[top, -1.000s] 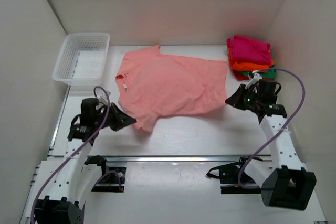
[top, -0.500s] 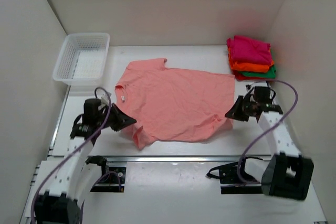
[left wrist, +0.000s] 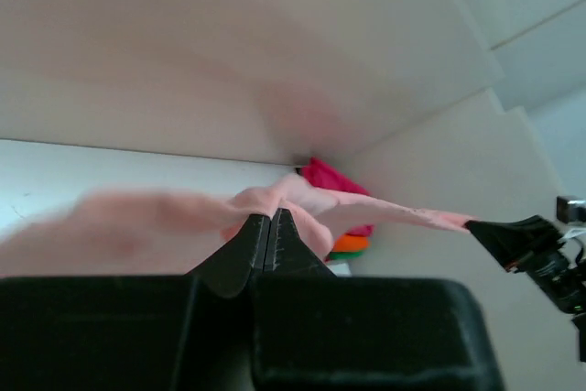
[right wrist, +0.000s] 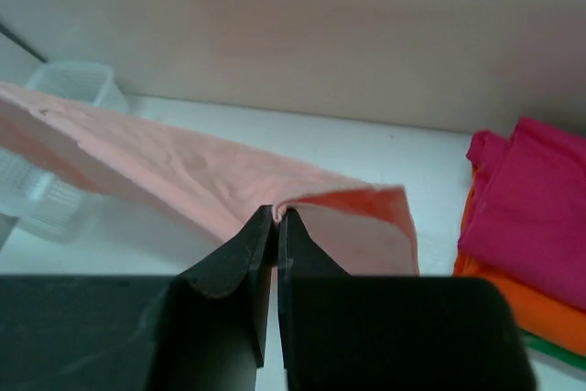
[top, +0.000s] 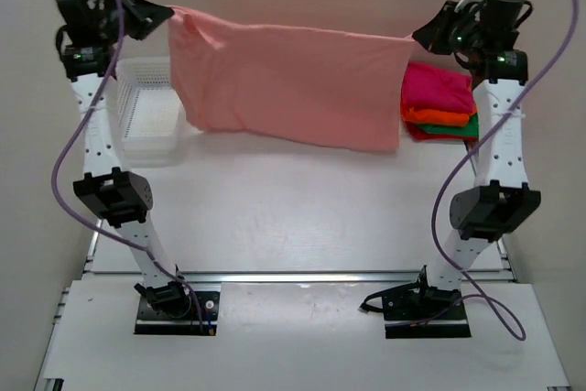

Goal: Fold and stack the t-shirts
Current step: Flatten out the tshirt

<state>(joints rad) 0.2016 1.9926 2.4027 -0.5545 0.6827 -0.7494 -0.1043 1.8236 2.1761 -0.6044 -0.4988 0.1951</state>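
The salmon-pink t-shirt [top: 288, 84] hangs stretched in the air between both raised arms, its lower edge above the table. My left gripper [top: 168, 16] is shut on its left top corner; in the left wrist view the gripper [left wrist: 269, 216] pinches the cloth [left wrist: 165, 217]. My right gripper [top: 414, 38] is shut on the right top corner; in the right wrist view the gripper [right wrist: 276, 215] pinches the shirt [right wrist: 201, 180]. A folded stack, magenta [top: 437, 89] over orange [top: 439, 118] over green [top: 462, 129], sits at the back right and shows in the right wrist view [right wrist: 531, 217].
The white mesh basket [top: 146, 116] stands at the back left, partly behind the hanging shirt. White walls close the back and both sides. The table [top: 293, 217] lies below the shirt.
Both arms have risen from low over the table to high at the back, lifting the salmon-pink shirt off the table so that it hangs stretched between them.
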